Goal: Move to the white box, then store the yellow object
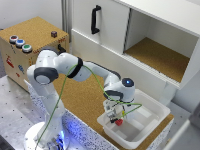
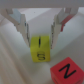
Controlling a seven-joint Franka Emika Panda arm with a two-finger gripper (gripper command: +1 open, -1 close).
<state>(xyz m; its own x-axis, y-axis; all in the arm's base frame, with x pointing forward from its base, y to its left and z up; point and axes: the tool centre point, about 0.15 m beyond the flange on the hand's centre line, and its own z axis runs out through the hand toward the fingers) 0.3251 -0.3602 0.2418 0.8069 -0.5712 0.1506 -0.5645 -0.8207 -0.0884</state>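
The cork-topped desk (image 1: 82, 102) carries the white box (image 1: 150, 117); the large white cabinet (image 1: 150, 40) and a cork-faced button box (image 1: 30, 50) stand next to it.

1. You are looking at a robotics lab: the arm (image 1: 75, 70) is standing on a perforated metal bench (image 1: 12, 107).
2. A wooden control box (image 1: 30, 47) with coloured push buttons (image 1: 20, 43) is sitting behind it.
3. A mock white cabinet (image 1: 145, 35) is serving as a test prop.

- White box (image 1: 150, 112): smooth plastic, slightly glossy.
- Yellow object (image 2: 40, 48): smooth, matt.
- Red object (image 2: 65, 73): smooth, matt.
- Table (image 1: 82, 97): rough cork-like surface.
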